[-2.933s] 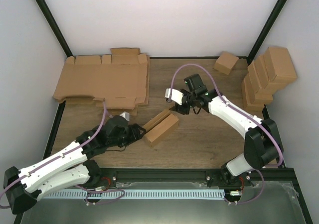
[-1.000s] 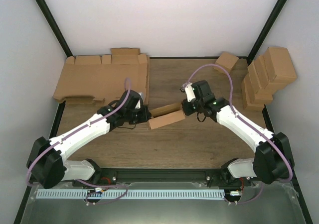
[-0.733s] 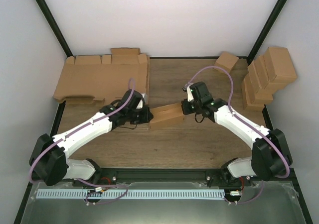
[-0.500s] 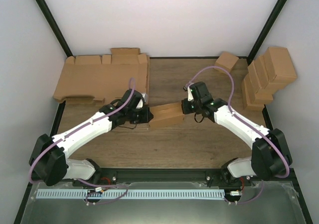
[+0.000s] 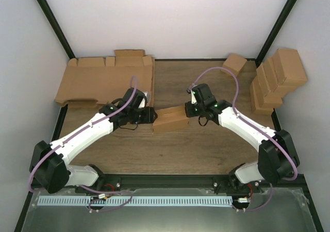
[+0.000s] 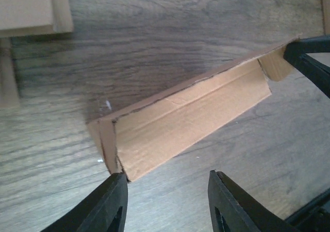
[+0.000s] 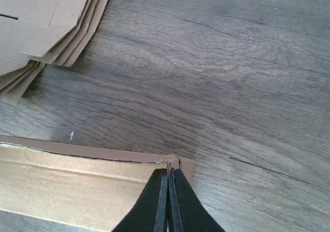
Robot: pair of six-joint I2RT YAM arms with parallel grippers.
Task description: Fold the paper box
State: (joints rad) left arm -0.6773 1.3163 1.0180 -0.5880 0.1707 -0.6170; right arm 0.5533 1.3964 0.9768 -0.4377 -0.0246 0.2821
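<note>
Box (image 5: 172, 119) lies in the middle of the table (image 5: 206, 149) between both grippers. Its long axis runs left-right, with the right end angled slightly away. Right gripper (image 7: 168, 171) is pressed together, pinching the box's right-end edge; only its wrist view shows this clearly. Left gripper (image 6: 167, 176) is spread at the left end, not gripping. Sheets (image 5: 105, 82) lie back-left.

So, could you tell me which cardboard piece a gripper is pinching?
The paper box mid-table: the right gripper is shut on its end. The flat sheets and stacked cartons are not held.
</note>
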